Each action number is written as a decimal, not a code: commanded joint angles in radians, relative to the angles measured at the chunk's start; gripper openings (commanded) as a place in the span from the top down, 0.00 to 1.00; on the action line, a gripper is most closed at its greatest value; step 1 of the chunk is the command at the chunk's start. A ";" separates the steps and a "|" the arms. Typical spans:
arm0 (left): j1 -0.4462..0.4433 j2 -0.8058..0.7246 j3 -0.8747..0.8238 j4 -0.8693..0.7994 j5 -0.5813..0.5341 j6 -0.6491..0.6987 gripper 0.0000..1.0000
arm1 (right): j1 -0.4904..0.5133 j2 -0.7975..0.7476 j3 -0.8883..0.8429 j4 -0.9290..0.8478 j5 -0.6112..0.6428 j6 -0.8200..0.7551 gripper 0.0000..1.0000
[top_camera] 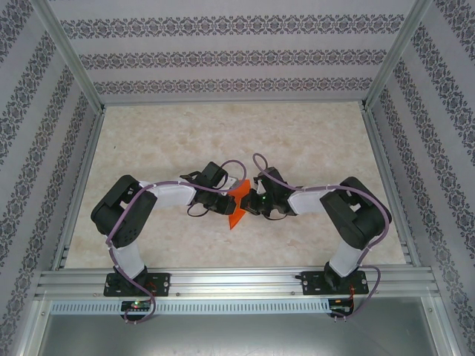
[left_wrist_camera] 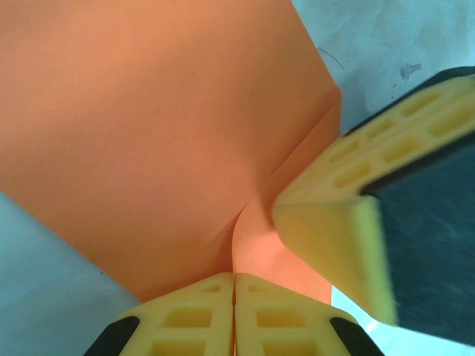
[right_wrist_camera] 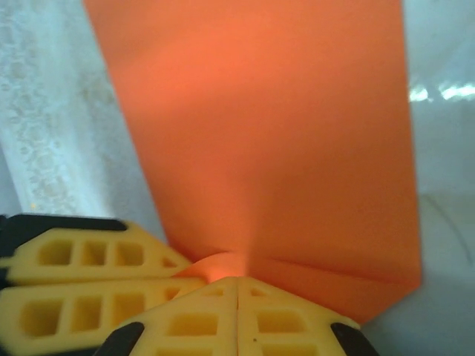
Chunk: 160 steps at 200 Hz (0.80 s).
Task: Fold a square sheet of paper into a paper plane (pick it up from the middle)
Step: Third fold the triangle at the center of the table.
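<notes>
The pale table (top_camera: 223, 133) lies wide under both arms, and the left arm (top_camera: 130, 215) and right arm (top_camera: 356, 215) bend inward to meet at its middle. Between them lies the sheet of paper (top_camera: 237, 205), bright orange and pinched from both sides. It looks spread on the surface, probably so it can be folded there.

The left pincer (left_wrist_camera: 234, 278) is pressed together on the sheet's near edge, with the paper fanning out ahead of its tips. The right pincer (right_wrist_camera: 237, 282) is clamped just as tight on its own edge, the sheet stretching straight in front of it. The two grips sit just beside each other, which I take as the way to keep thin paper taut.

A crease (left_wrist_camera: 300, 156) runs off ahead and to the right of the left pincer's tips, so some folding looks done, though no dart shape yet.
</notes>
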 commanded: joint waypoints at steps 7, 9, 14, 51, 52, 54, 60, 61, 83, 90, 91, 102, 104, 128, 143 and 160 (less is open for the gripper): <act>0.005 0.006 0.013 -0.062 -0.051 0.029 0.89 | 0.013 0.045 0.040 -0.047 0.049 -0.018 0.94; 0.005 0.004 0.013 -0.062 -0.053 0.027 0.89 | 0.013 0.049 0.041 -0.055 0.054 -0.019 0.94; 0.005 -0.001 0.013 -0.063 -0.055 0.026 0.89 | 0.015 0.051 0.046 -0.077 0.065 -0.025 0.95; 0.006 -0.073 0.037 -0.101 -0.098 0.002 0.79 | 0.032 0.054 0.047 -0.140 0.107 -0.037 0.96; 0.006 -0.075 0.037 -0.103 -0.100 0.000 0.78 | 0.033 0.054 0.046 -0.140 0.108 -0.036 0.96; 0.006 -0.080 0.039 -0.105 -0.106 -0.002 0.77 | 0.033 0.054 0.046 -0.140 0.110 -0.035 0.96; 0.006 -0.098 0.043 -0.117 -0.121 -0.011 0.73 | 0.035 0.054 0.045 -0.140 0.112 -0.035 0.96; 0.006 -0.100 0.044 -0.119 -0.123 -0.013 0.72 | 0.034 0.055 0.045 -0.139 0.112 -0.035 0.96; 0.007 -0.172 0.036 -0.147 -0.159 -0.070 0.62 | 0.035 0.056 0.048 -0.139 0.111 -0.034 0.96; 0.006 -0.194 0.028 -0.150 -0.166 -0.100 0.60 | 0.033 0.056 0.047 -0.131 0.108 -0.029 0.96; 0.006 -0.197 0.028 -0.150 -0.166 -0.103 0.60 | 0.034 0.056 0.047 -0.130 0.108 -0.028 0.96; 0.006 -0.234 0.014 -0.147 -0.144 -0.145 0.61 | 0.035 0.057 0.046 -0.121 0.105 -0.022 0.96; 0.006 -0.242 0.011 -0.144 -0.135 -0.154 0.61 | 0.034 0.057 0.046 -0.121 0.102 -0.019 0.96; 0.002 -0.308 -0.036 -0.081 -0.012 -0.261 0.69 | 0.034 0.055 0.040 -0.106 0.100 -0.005 0.96; -0.013 -0.304 -0.047 -0.047 0.066 -0.309 0.71 | 0.032 0.057 0.036 -0.100 0.099 -0.003 0.96; -0.046 -0.273 -0.046 -0.022 0.094 -0.331 0.73 | 0.030 0.060 0.033 -0.092 0.097 0.002 0.96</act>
